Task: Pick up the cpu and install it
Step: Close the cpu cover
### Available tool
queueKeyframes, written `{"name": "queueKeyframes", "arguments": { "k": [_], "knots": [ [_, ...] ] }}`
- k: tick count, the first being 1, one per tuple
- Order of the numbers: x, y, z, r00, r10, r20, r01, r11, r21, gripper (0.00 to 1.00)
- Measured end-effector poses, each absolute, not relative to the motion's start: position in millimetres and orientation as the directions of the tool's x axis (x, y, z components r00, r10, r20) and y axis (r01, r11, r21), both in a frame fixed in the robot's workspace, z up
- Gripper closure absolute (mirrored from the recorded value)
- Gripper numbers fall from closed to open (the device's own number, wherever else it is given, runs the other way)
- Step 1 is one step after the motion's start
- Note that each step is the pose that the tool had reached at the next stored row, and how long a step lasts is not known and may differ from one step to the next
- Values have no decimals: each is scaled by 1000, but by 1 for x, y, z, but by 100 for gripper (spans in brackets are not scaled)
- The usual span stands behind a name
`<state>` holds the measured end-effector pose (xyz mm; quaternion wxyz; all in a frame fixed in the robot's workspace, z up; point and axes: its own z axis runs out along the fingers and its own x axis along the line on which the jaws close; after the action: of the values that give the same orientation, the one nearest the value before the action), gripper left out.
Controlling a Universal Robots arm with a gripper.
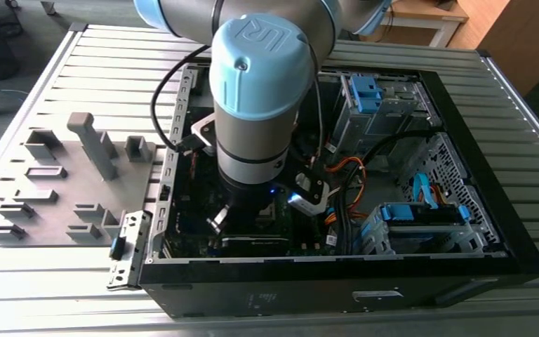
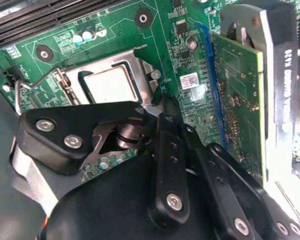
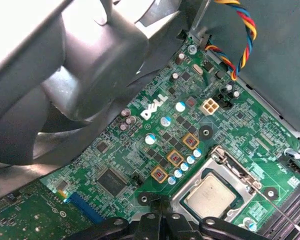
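Slatted metal bench (image 1: 494,105) under everything, with an open black computer case (image 1: 476,267) lying on it and a grey tray (image 1: 26,210) of raised blocks beside the case toward the exterior view's left. Grey and light-blue arm (image 1: 255,91) reaching straight down into the case, its lower end over the motherboard. Green motherboard (image 3: 230,130) lying flat on the floor of the case in both wrist views. Square metal-framed socket (image 2: 140,62) on that board with its frame folded down and a wire lever (image 2: 20,95) standing up at one side. Cpu (image 2: 110,82), also (image 3: 210,196), a flat dull silver square, sitting inside the socket and level with the frame. Black tool (image 2: 162,105) hanging just above the socket's edge, fingers drawn close together with nothing between them, tips near the chip but not touching it. Upright green card (image 2: 237,100) slotted into the board next to the socket. Twisted coloured wires (image 3: 240,30) running along the case wall, and a large dark fan (image 3: 65,75) close by.
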<state>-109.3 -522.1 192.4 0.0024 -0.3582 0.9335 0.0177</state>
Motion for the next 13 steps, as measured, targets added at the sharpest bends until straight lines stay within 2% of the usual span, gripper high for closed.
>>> {"name": "queueKeyframes", "arguments": {
  "k": [13],
  "knots": [
    [-107, -521, 193, -743, -669, -20, -669, 742, 35, 89]
  ]
}}
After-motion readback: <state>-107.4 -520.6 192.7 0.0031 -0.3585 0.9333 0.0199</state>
